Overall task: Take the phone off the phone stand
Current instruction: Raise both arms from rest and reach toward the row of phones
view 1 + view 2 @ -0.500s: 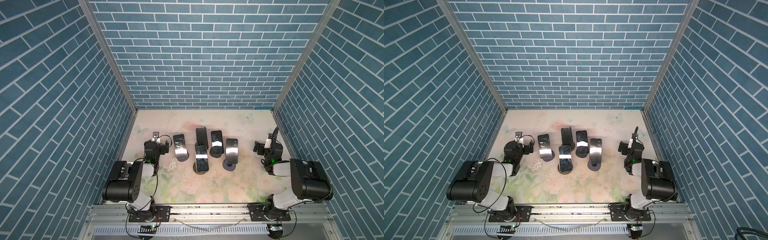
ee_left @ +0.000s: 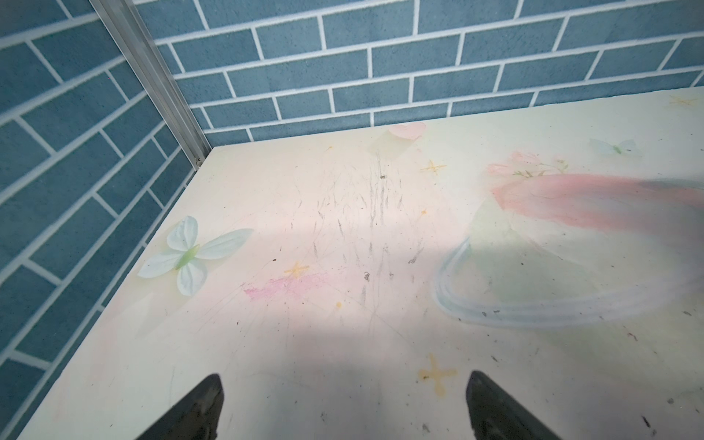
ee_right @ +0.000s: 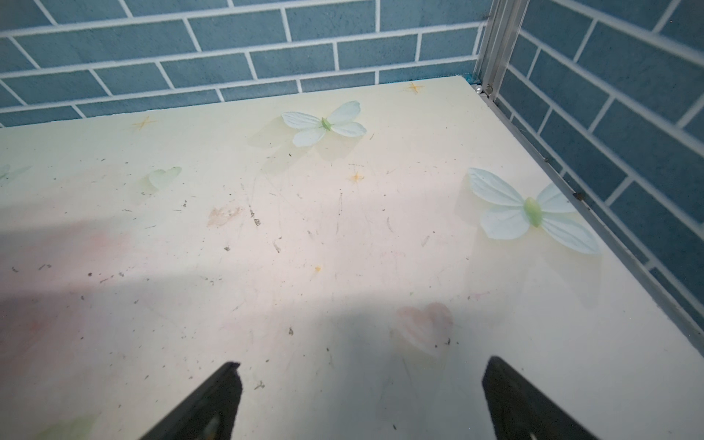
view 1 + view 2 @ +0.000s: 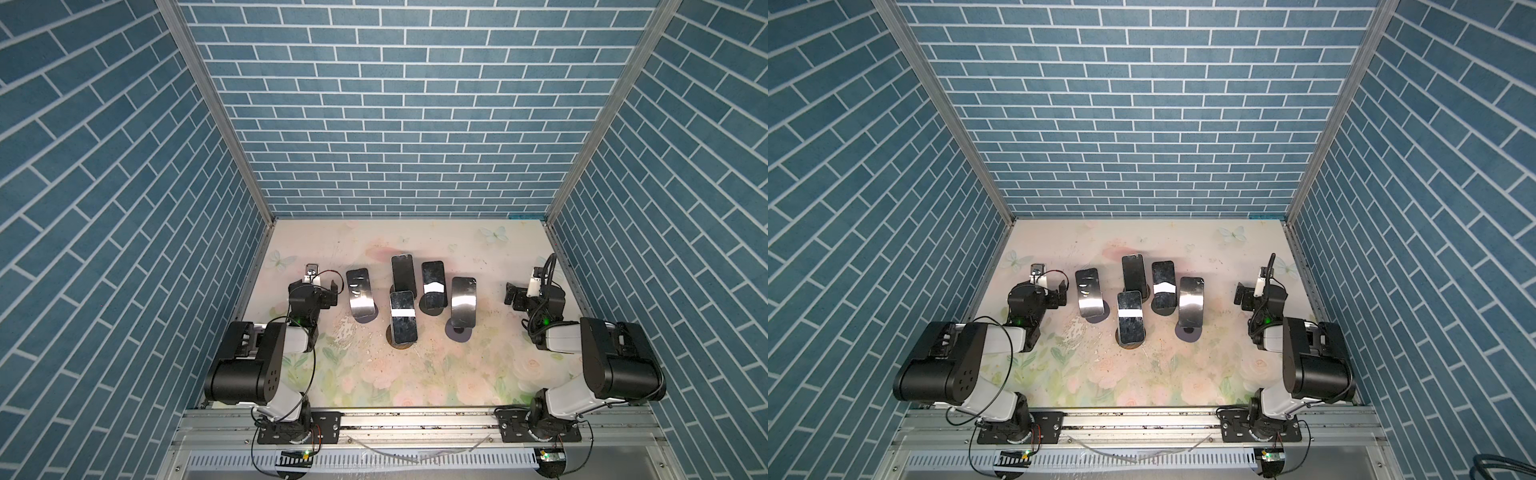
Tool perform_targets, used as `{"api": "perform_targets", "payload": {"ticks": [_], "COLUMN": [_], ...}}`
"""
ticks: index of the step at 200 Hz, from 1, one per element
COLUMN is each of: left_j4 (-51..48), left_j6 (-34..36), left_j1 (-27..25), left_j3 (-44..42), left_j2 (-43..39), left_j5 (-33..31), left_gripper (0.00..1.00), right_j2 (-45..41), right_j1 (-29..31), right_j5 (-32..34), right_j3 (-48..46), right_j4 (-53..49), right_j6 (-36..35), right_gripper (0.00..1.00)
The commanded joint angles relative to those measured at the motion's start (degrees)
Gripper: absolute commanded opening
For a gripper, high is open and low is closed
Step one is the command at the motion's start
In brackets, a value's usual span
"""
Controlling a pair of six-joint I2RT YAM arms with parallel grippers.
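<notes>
Left gripper [image 2: 344, 381]: fingers apart, empty, over bare table [image 2: 343, 266] | Right gripper [image 3: 364, 365]: likewise spread, empty | Phone [image 4: 402, 318]: frontmost of five, leaning on its stand [image 4: 401, 344] mid-table between the arms, untouched | Judgement: arms parked aside, jaws wide, likely to straddle a phone's edges.

Walls [image 4: 399, 124]: I see teal-blue brick pattern with white joints, edged by silver posts [image 4: 216, 108]. The counter [image 4: 415, 374] is cream, printed with pastel pink roses and green leaves. My wrist views add pale mint butterflies [image 2: 190, 255], yellow stars [image 2: 436, 375] and a pink heart [image 3: 424, 324]. The phones [image 4: 402, 320] are glossy black with white glare bands. The arms [image 4: 249, 365] are black and light grey. The left gripper [image 2: 344, 404] and right gripper [image 3: 362, 396] are both black.
</notes>
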Motion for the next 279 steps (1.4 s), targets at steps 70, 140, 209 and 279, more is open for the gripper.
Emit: {"api": "perform_targets", "payload": {"ticks": [70,140,209,279], "left_j4": [-0.4,-0.4,-0.4,-23.9], "left_j6": [0.2,0.2,-1.5,-10.1], "left_j1": [0.3,0.3,0.3,0.2], "left_j3": [0.8,0.8,-3.3,5.3], "left_j2": [-0.2,-0.2,-9.8,-20.8], "left_j5": [0.2,0.2,-4.6,-10.9], "left_gripper": [1.0,1.0,1.0,1.0], "right_j2": [0.2,0.1,-4.3,-18.4], "right_j1": [0.0,0.0,0.3,0.5], "right_j5": [-0.8,-0.8,-0.5,-0.5], "right_j3": [1.6,1.6,1.1,4.9], "right_j4": [0.6,0.5,-2.4,-22.7], "right_j6": [-2.1,-2.1,-2.4,3.8], "right_gripper": [0.99,0.99,0.99,0.99]}}
